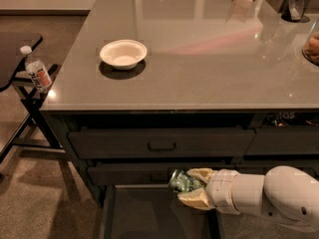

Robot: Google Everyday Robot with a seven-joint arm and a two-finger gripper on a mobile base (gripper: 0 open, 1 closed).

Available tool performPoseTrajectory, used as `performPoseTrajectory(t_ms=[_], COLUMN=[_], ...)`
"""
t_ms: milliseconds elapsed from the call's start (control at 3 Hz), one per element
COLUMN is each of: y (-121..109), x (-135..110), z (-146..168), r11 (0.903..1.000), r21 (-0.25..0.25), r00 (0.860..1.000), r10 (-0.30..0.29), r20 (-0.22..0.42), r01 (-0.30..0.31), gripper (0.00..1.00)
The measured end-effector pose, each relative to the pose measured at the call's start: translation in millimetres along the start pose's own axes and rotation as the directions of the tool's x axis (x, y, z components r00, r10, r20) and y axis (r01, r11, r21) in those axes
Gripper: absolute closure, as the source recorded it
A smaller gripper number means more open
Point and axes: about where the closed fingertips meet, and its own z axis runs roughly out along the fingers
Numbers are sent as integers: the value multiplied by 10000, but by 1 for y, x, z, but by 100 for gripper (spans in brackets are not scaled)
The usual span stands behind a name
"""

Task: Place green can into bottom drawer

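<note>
The green can [182, 181] lies on its side between the tan fingers [195, 198] of my gripper [192, 186], which is shut on it. The white arm comes in from the lower right. The can hangs over the back part of the open bottom drawer [144, 215], a wide dark drawer with a bare floor, just in front of the middle drawer front. The can is above the drawer floor and does not touch it.
A white bowl [123, 53] sits on the grey countertop [199, 59]. Two handled drawer fronts [162, 143] are shut above the open drawer. A clear bottle with an orange label [36, 70] stands on a black stand at left. Dark items stand at the counter's back right.
</note>
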Motion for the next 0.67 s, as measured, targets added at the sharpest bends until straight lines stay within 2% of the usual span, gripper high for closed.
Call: performPoseTrajectory(t_ms=[333, 667], y=[1, 0], x=[12, 43], z=[19, 50], r11=[9999, 9991], r21=[-89, 90], r00=[9996, 9975], r10=[141, 415], r20=[239, 568], r01=[-139, -420], gripper=[100, 100])
